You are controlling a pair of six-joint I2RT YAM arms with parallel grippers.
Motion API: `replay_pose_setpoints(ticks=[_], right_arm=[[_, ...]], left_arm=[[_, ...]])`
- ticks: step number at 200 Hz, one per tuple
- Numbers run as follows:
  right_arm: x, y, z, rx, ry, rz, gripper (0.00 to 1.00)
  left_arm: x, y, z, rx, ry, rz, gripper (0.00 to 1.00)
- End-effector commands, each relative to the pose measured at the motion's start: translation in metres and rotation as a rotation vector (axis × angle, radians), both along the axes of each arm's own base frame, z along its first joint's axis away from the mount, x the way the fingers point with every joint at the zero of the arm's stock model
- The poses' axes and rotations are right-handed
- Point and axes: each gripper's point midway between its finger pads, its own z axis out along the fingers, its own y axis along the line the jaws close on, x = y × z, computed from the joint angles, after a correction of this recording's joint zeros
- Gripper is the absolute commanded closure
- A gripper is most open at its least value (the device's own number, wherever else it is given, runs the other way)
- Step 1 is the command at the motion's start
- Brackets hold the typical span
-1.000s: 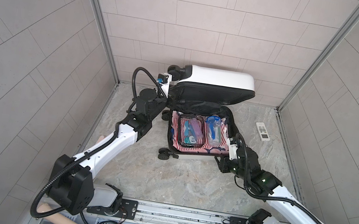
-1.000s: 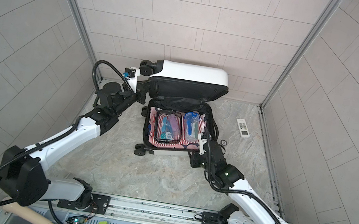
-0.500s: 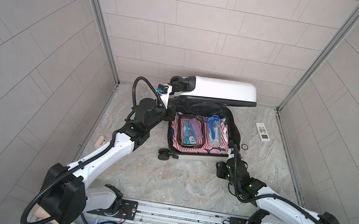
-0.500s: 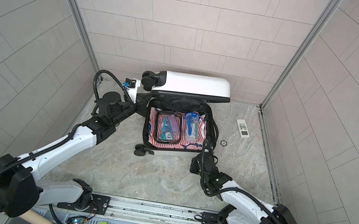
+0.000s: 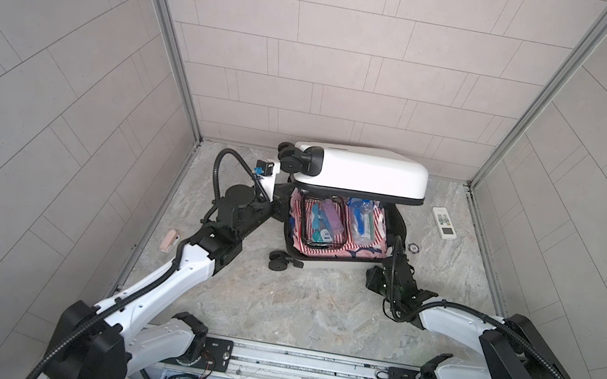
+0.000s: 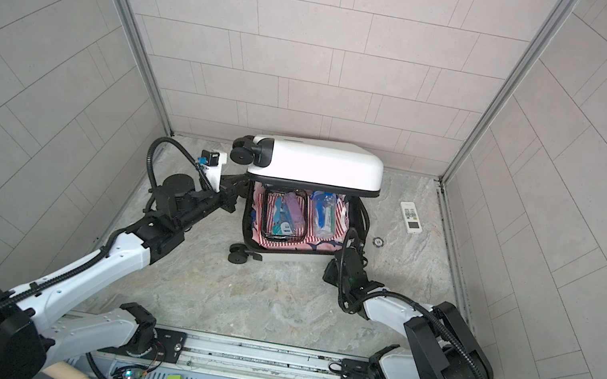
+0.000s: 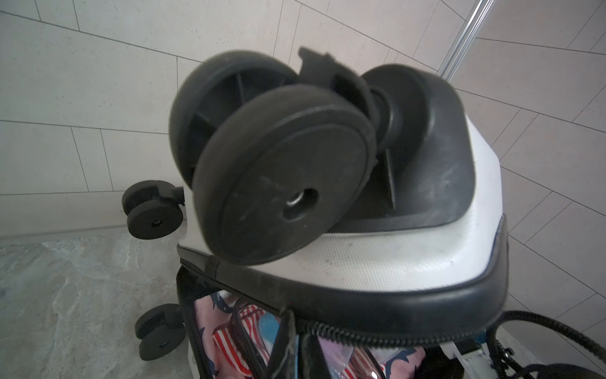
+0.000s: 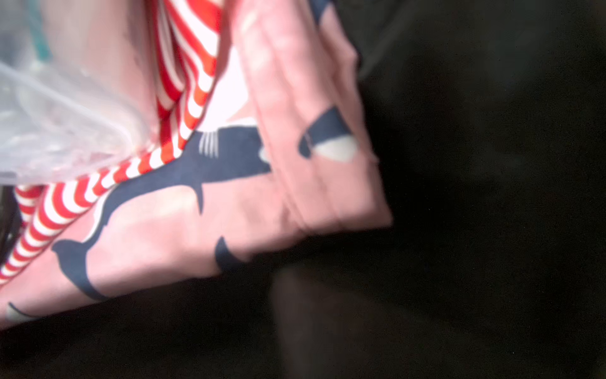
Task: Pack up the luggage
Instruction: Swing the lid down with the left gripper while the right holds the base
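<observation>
The left fingers (image 6: 233, 191) are sitting slightly apart at the left side of the luggage (image 5: 364, 171), just under the black wheels (image 7: 282, 183) of its lid (image 6: 315, 163). No view is showing whether they are pinching the lid's rim or only bracing against it. The right fingers (image 5: 397, 246) are reaching in at the near right corner of the base shell (image 5: 326, 265). The pictures are not showing how far apart they are, or whether they are holding anything. The right wrist view is showing only a corner of pink shark-print cloth (image 8: 295, 170) beside red-and-white striped cloth (image 8: 183, 98), against the black lining.

The luggage is lying at the middle of the far edge of the surface (image 5: 293, 307), close to the back wall. Its lid is hanging partway down over the open base, hinged on the far side and gaping wide on the near side. Inside, a clear black-edged pouch (image 5: 323, 223) and a clear bag (image 5: 362, 220) are resting side by side on the cloths. A remote control (image 5: 444, 223) is lying well apart, toward the right edge.

Judging from this, the filling looks done and closing the lid is the step in hand. The next move is calling for the lid to come down squarely onto the base. The right arm needs to be drawn clear of the corner first so it is not trapped. The cloth corner also needs tucking inside the zipper band (image 7: 377, 331) so the rims meet cleanly for zipping.
</observation>
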Motion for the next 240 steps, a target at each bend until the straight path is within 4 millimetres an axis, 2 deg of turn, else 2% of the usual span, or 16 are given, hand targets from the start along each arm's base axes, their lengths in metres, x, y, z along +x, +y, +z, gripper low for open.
replay_pose_setpoints(ticks=[1,59,71,89,109,119,142,145,184,199,207,211,240], right_arm=[[0.046,0.002,0.041,0.172,-0.151,-0.096,0.65],[0.055,-0.021,0.039,0.264,-0.156,-0.169,0.61],[0.055,-0.026,0.036,0.267,-0.146,-0.183,0.61],[0.053,-0.033,0.030,0.274,-0.128,-0.206,0.61],[0.047,-0.041,0.021,0.259,-0.095,-0.226,0.57],[0.043,-0.045,0.016,0.248,-0.071,-0.235,0.55],[0.032,-0.055,0.004,0.217,-0.021,-0.253,0.49],[0.031,-0.056,0.002,0.215,-0.016,-0.254,0.48],[0.011,-0.064,-0.006,0.189,0.032,-0.261,0.41],[0.005,-0.063,-0.007,0.167,0.056,-0.228,0.41],[0.002,-0.061,-0.007,0.146,0.082,-0.201,0.41],[-0.001,-0.060,-0.008,0.135,0.097,-0.186,0.41],[-0.016,-0.038,-0.013,0.070,0.208,0.033,0.47]], left_arm=[[-0.012,0.005,0.026,-0.091,-0.077,0.007,1.00],[-0.033,0.010,-0.006,-0.130,-0.004,0.023,1.00],[-0.037,0.008,-0.017,-0.127,0.027,0.017,0.88],[-0.043,0.007,-0.034,-0.122,0.089,0.018,0.63],[-0.049,0.010,-0.051,-0.131,0.153,0.030,0.42],[-0.054,0.011,-0.057,-0.148,0.170,0.028,0.39],[-0.061,0.018,-0.076,-0.153,0.215,0.050,0.39],[-0.064,0.020,-0.071,-0.165,0.201,0.054,0.39],[-0.063,0.034,-0.074,-0.160,0.229,0.132,0.35],[-0.059,0.032,-0.068,-0.144,0.234,0.134,0.33],[-0.057,0.029,-0.057,-0.147,0.219,0.120,0.32],[-0.053,0.026,-0.062,-0.131,0.238,0.118,0.32],[-0.040,0.014,-0.050,-0.118,0.234,0.092,0.32]])
